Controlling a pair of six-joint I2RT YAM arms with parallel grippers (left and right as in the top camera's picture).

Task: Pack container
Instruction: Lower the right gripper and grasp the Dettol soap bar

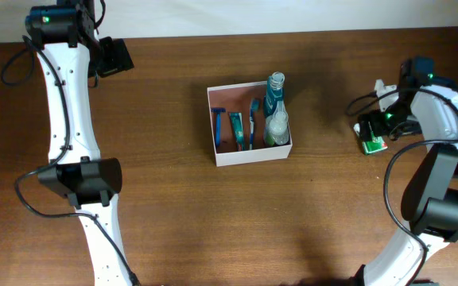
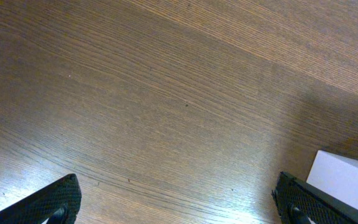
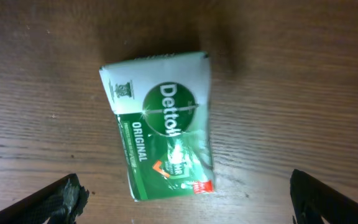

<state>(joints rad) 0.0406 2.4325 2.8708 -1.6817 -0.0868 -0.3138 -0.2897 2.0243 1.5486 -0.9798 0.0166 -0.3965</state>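
Note:
The container is a square white box with a reddish-brown inside, at the table's middle. It holds a razor, toothbrush-like blue items and two bottles. One white corner of it shows in the left wrist view. A green Dettol soap packet lies on the table at the right. My right gripper is open, its fingers wide apart above the packet, not touching it. My left gripper is open and empty over bare wood at the far left.
The brown wooden table ends at a pale wall along the far edge. The left arm's base stands at the front left, the right arm's at the front right. Cables hang by both arms.

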